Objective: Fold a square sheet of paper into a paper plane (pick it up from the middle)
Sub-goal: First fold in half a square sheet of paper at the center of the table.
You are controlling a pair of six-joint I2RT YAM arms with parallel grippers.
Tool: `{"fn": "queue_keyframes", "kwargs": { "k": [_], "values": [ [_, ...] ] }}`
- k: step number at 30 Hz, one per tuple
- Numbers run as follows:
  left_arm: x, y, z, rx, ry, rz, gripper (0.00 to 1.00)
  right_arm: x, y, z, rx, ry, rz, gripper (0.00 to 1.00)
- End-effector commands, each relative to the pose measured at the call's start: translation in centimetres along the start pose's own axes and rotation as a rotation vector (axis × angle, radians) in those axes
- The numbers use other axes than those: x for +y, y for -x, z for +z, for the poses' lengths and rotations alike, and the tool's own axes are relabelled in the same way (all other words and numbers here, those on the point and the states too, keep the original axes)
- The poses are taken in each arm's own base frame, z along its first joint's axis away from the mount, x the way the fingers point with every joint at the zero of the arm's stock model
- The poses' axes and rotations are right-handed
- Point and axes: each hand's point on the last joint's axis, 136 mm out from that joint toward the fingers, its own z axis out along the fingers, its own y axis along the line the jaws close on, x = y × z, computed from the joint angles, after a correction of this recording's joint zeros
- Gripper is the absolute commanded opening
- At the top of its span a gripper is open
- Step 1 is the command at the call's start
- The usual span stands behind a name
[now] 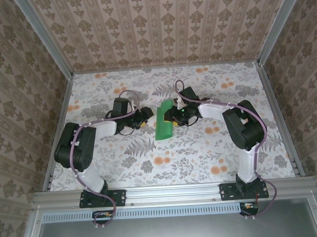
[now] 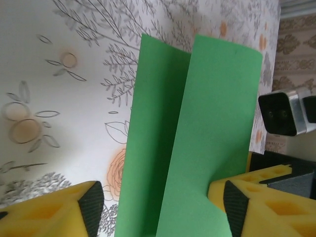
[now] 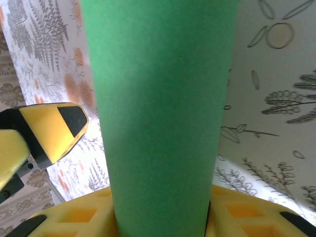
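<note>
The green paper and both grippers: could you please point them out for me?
green paper (image 2: 217, 113), left wrist view, its right-hand panel.
left gripper (image 2: 161, 210), left wrist view, midway between its fingertips.
right gripper (image 3: 160, 223), right wrist view, midway between its fingertips.

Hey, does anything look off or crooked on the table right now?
Only the green paper. It stands up off the table between the left gripper and the right gripper, and its fold gapes open in a V instead of lying pressed flat. No tear shows, and nothing is spilled.

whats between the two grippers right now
The creased green sheet of paper stands between the left gripper and the right gripper; the top external view shows this.
</note>
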Motion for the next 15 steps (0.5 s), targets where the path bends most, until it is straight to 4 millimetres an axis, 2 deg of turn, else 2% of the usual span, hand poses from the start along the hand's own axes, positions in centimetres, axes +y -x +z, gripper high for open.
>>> {"fn": "queue_keyframes", "kwargs": {
  "k": [1,6,10,15],
  "values": [
    [-3.0,0.5,0.8,0.028,-0.09,0.043,0.64,-1.6,-0.4,0.2,0.01,-0.044,0.002,0.44],
    [-2.9,-0.1,1.9,0.082,-0.094,0.055,0.63,-1.3,-0.8,0.4,0.047,-0.008,-0.032,0.48],
    [-2.8,0.2,2.0,0.115,-0.091,0.09,0.76,-1.0,-1.2,0.5,0.082,0.048,-0.046,0.55],
    [-2.4,1.4,1.6,0.128,-0.142,0.08,0.8,-0.7,-1.0,0.3,0.089,0.088,-0.053,0.59]
  ]
}}
